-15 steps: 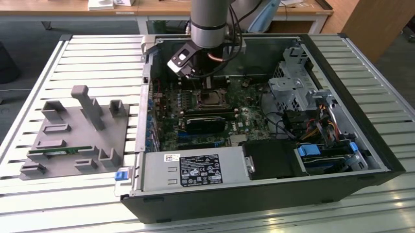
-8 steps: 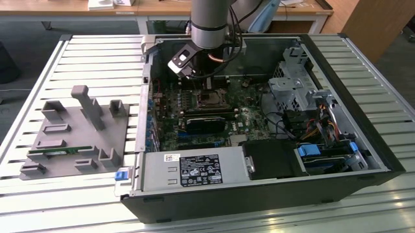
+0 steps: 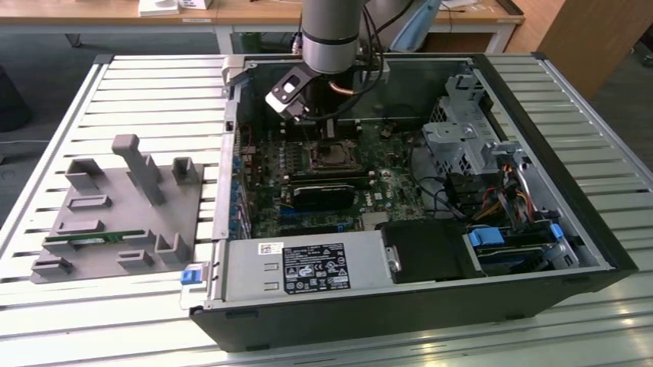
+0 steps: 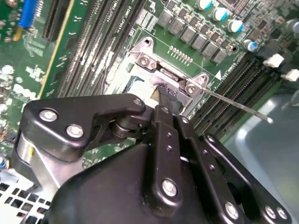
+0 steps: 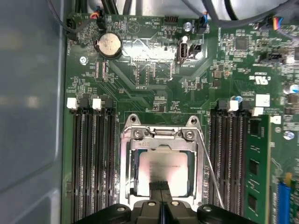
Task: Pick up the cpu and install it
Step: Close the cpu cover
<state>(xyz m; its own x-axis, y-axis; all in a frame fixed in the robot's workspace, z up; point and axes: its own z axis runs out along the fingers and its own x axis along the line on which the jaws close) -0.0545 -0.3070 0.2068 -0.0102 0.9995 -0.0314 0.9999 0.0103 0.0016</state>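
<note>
- Silver-grey cpu (image 5: 162, 168) lying flat inside the metal socket frame (image 5: 161, 134), on the green motherboard (image 5: 154, 88); frame close around it on all sides.
- Same cpu (image 4: 139, 87) a pale patch in the second wrist view, partly hidden behind the black gripper (image 4: 166, 94).
- Gripper (image 5: 159, 185) right over the near edge of the cpu; fingers (image 5: 154, 185) clenched together with only a thin seam between them, nothing seen pinched. Contact between tips and chip: cannot tell.
- Thin wire lever (image 5: 211, 175) slanting along one side of the frame, free end sticking out past it (image 4: 240, 106).
- Black memory slots (image 5: 91, 158) on both sides of the socket; green memory stick (image 5: 257, 172) seated in a slot on the lever's side.
- Round coin battery (image 5: 108, 44) further up the board, well apart from the socket.
- Exterior view: grey arm (image 3: 329, 38) reaching down into the open computer case (image 3: 408, 321), over the board's upper part.
- Case lying on a slatted metal surface (image 3: 153, 92); grey holder tray (image 3: 112, 222) on the exterior view's left, just beside the case.
</note>
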